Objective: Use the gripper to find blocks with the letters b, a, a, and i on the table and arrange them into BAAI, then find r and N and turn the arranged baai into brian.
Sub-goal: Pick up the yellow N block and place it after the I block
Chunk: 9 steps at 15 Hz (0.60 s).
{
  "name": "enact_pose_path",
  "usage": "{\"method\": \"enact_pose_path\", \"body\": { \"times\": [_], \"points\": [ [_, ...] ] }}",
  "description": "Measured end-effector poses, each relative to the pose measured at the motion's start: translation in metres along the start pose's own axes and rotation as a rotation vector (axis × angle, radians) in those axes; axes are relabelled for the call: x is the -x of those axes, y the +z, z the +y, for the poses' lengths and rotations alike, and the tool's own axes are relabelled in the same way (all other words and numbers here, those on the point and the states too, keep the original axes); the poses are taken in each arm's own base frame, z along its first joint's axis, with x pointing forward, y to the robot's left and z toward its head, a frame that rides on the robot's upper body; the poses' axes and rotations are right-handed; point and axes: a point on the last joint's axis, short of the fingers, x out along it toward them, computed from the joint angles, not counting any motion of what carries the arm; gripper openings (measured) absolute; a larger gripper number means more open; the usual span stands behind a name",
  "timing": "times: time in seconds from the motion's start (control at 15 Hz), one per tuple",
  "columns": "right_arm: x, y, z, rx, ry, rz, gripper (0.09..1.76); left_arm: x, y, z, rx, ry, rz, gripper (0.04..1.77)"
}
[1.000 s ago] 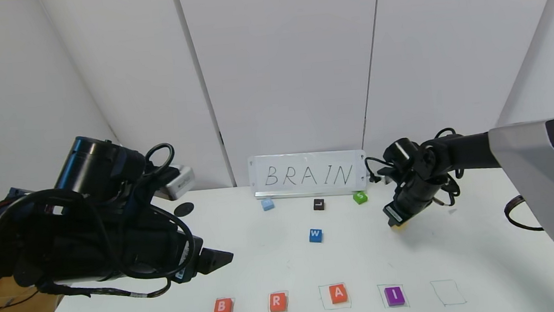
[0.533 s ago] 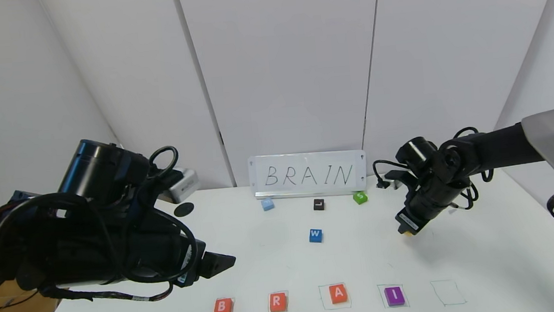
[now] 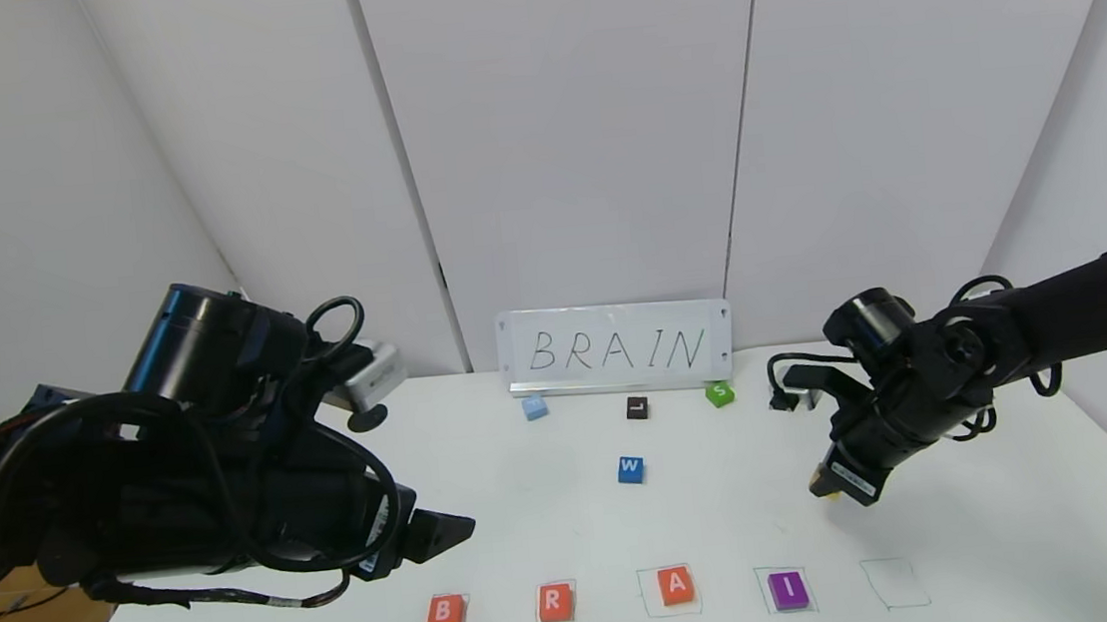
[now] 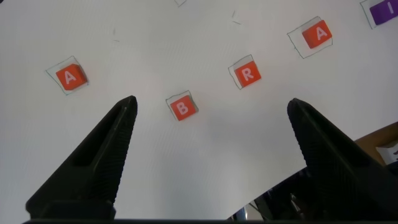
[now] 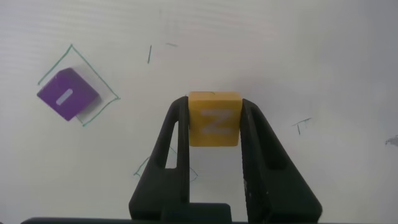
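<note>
We are seeing the right tool point(image 3: 834, 482) hanging above the tabletop point(image 3: 984, 534) on the right side, and it is clenched on the N point(image 5: 214, 119), a yellow block that is sitting between its two dark fingers point(image 5: 169, 149). The tool is standing a little farther than the empty pen-drawn square point(image 3: 896, 584) at the right end of the near row, and it is lifted off the surface. In this near row we are finding, from left to right, the orange-red B point(image 3: 445, 613), the r point(image 3: 554, 603), an orange-red A point(image 3: 676, 586) and the purple I point(image 3: 788, 590), each one lying in or on its drawn outline. The left tool point(image 3: 433, 534) is hovering released, with the fingers spread wide, near and to the left of the B. Its wrist view is showing a second orange-red A point(image 4: 70, 77) lying apart from the row. Farther away are lying a blue W block point(image 3: 630, 469), a black block point(image 3: 636, 407), a green S block point(image 3: 719, 395) and a pale blue block point(image 3: 534, 408), in front of the sign "BRAIN" point(image 3: 617, 348).
</note>
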Motion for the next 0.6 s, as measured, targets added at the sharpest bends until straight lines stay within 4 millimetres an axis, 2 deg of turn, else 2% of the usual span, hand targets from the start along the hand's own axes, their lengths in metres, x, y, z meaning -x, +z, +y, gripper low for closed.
{"method": "enact_pose_path", "body": {
  "times": [0.27,0.6],
  "points": [
    [0.009,-0.024,0.0,0.205,0.032,0.021,0.54,-0.001,-0.001,-0.001,-0.008,-0.002,0.004,1.72],
    [0.008,-0.042,0.003,0.331,0.062,0.047,0.54,-0.002,-0.003,-0.002,-0.023,-0.005,0.007,1.72]
  ]
}}
